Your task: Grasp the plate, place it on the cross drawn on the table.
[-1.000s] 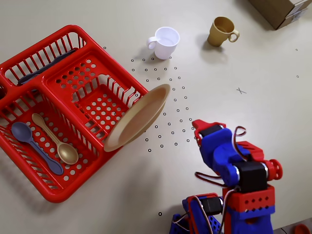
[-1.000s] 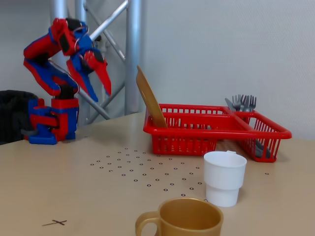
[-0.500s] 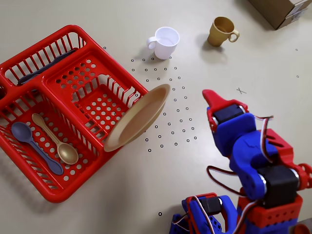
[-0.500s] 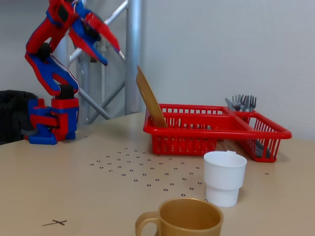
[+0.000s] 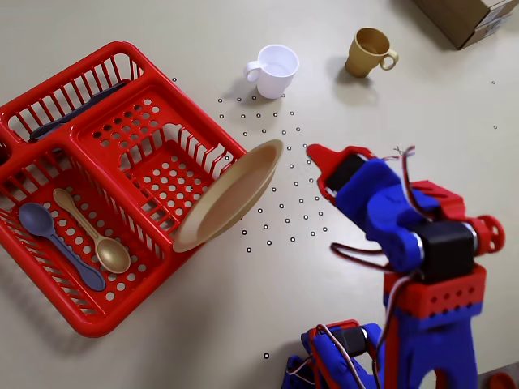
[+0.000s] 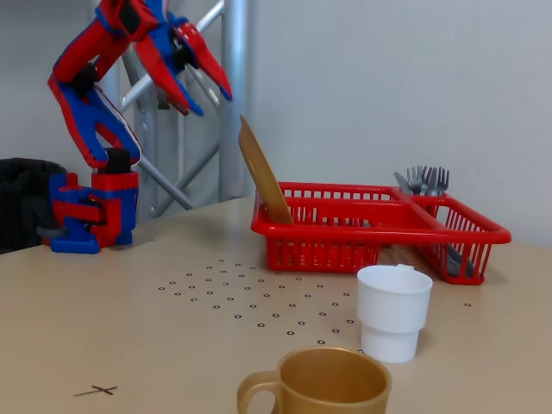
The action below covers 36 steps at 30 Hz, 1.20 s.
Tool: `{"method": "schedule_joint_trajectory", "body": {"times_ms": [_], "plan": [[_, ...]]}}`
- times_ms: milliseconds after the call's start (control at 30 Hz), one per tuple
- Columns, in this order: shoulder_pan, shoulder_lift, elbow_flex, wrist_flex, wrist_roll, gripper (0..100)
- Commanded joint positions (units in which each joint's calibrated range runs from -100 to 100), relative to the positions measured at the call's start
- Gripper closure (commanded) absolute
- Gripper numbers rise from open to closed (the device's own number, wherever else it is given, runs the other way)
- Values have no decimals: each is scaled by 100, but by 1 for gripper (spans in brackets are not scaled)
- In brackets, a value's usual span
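In the fixed view the pincer [image 6: 200,90], spread wide and empty, hangs at upper left, above-left of the plate [image 6: 263,178] standing on edge in the red basket [image 6: 379,226].

Beside the red basket [image 5: 154,105]: two mugs, white [image 5: 274,70] and tan [image 5: 369,52]. Inside it: one plate; two spoons, gold [image 5: 91,232] and blue [image 5: 58,241]; several forks [image 6: 423,180], number unclear.

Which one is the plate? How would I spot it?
Find the big red basket. At the corner nearest the dotted patch of table, a round tan-yellow plate stands on edge, leaning on the basket. It is flat and wide, unlike the tan mug and white mug.
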Motion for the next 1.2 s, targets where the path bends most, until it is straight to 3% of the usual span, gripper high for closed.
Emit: {"method": "schedule_joint_trajectory", "body": {"times_ms": [0,467,867,1167], "plan": [[-12,36,-505,0,132,77],[-694,999,-1330,-145,220,72],[-880,2115,-1783,370,-571,74],[-1038,3104,-2272,926,-518,76]]}}
